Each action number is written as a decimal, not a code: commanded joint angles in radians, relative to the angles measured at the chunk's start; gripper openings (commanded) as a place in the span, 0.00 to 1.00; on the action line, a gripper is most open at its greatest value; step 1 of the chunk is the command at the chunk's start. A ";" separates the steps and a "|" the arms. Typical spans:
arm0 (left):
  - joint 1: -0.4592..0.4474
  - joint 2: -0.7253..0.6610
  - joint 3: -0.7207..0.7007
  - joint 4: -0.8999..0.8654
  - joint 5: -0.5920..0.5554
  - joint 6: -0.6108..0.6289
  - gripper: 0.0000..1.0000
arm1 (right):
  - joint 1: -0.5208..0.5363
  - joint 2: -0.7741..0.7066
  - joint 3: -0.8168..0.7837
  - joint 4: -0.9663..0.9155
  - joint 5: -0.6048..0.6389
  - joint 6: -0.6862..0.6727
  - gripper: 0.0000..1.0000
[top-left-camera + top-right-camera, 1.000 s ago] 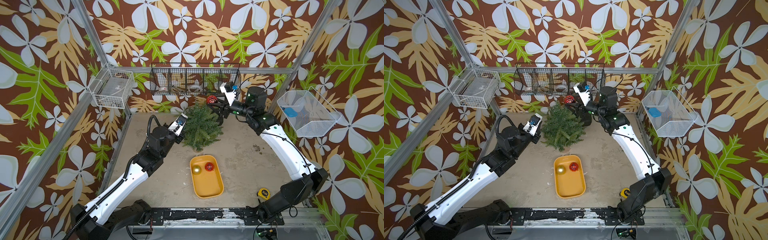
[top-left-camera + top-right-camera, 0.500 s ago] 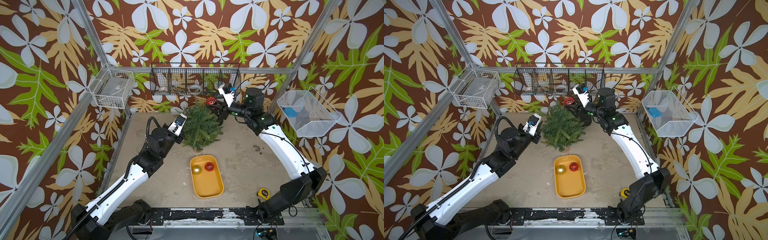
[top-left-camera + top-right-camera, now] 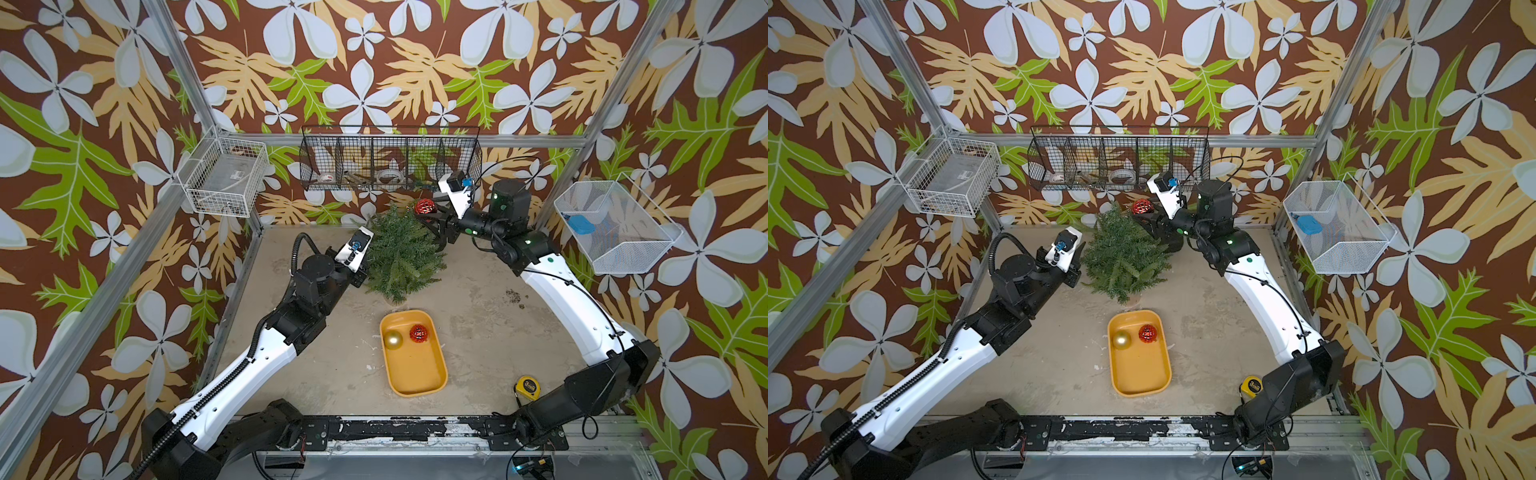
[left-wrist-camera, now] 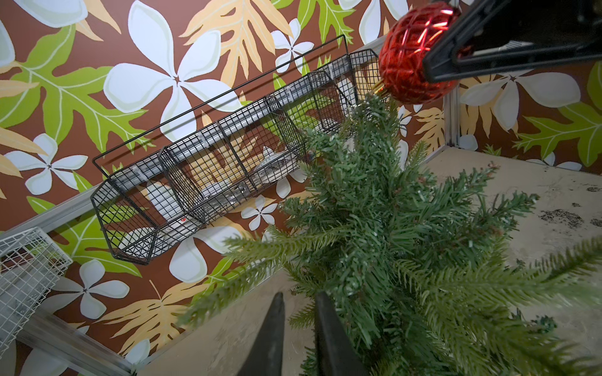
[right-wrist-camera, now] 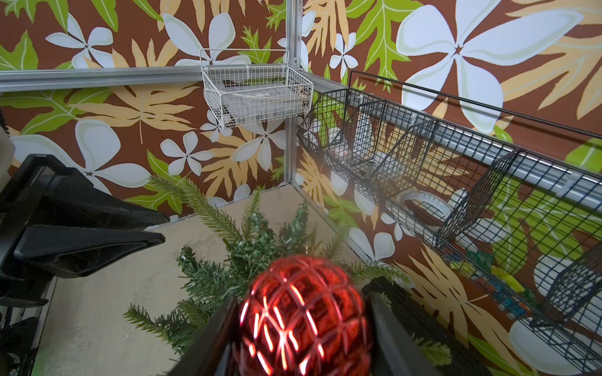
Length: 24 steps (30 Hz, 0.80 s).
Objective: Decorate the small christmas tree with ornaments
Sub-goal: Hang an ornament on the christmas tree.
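The small christmas tree stands at the back of the table. My right gripper is shut on a glittery red ornament, holding it right at the tree's tip. The left gripper sits low at the tree's left side. Its jaws stand a narrow gap apart, with a branch tip and the table showing between them. A gold ornament and a second red ornament lie in the yellow tray in front of the tree.
A black wire basket hangs on the back wall just behind the tree and the right gripper. White wire baskets hang on the left wall and the right wall. A yellow-and-black tape measure lies at the front right.
The right gripper has lowered the red ornament slightly toward the tree's tip. The left arm has hardly moved.
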 commanded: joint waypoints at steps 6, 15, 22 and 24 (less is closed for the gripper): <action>0.004 0.000 0.008 0.017 0.009 -0.012 0.20 | 0.001 -0.008 -0.011 0.006 0.014 -0.010 0.46; 0.006 0.000 0.009 0.014 0.010 -0.014 0.20 | 0.001 -0.032 -0.044 0.022 0.004 -0.002 0.46; 0.007 0.001 0.010 0.009 0.013 -0.014 0.19 | 0.000 -0.042 -0.052 0.029 -0.007 0.001 0.46; 0.007 0.001 0.009 0.008 0.015 -0.012 0.20 | 0.000 -0.042 -0.049 0.035 -0.007 0.001 0.46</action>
